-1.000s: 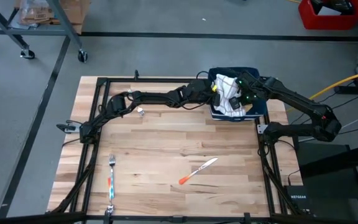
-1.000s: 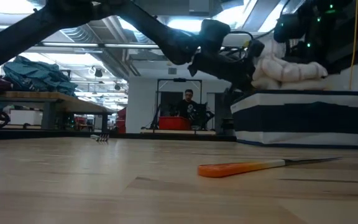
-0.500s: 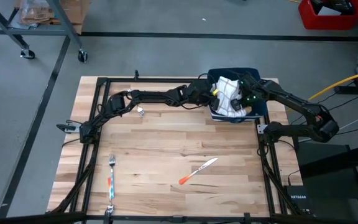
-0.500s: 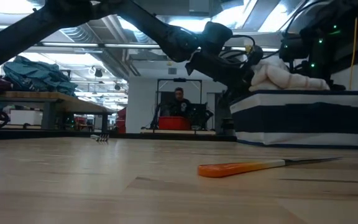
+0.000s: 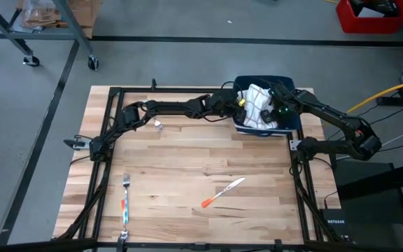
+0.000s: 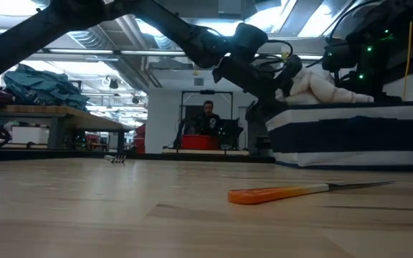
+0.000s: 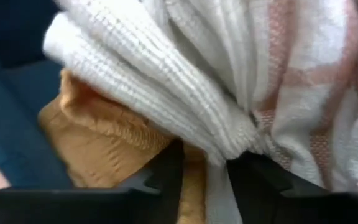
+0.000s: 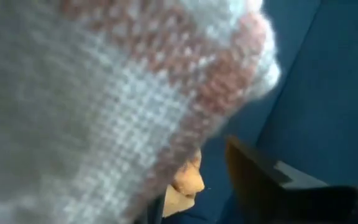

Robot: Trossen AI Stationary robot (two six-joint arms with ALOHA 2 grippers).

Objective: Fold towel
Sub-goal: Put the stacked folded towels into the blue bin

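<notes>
presently both arms reaching to far right corner of surface (image 5: pixel 187 175), meeting over dark blue bin (image 5: pixel 292 122). left gripper (image 5: pixel 240 103) stretching in from left, jaws parted a little, white ribbed fold of towel (image 5: pixel 257 105) lying between its fingers (image 7: pixel 160 174). right gripper (image 5: pixel 277 110) pressing in from right, jaws partly open against towel, grip unclear. towel lying bunched in bin, atop orange cloth (image 7: pixel 98 143).

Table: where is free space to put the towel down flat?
Bare wood lies between the fork and the knife, and between the left arm and the knife. The bin corner, holding the towel and both end effectors, is crowded.
</notes>
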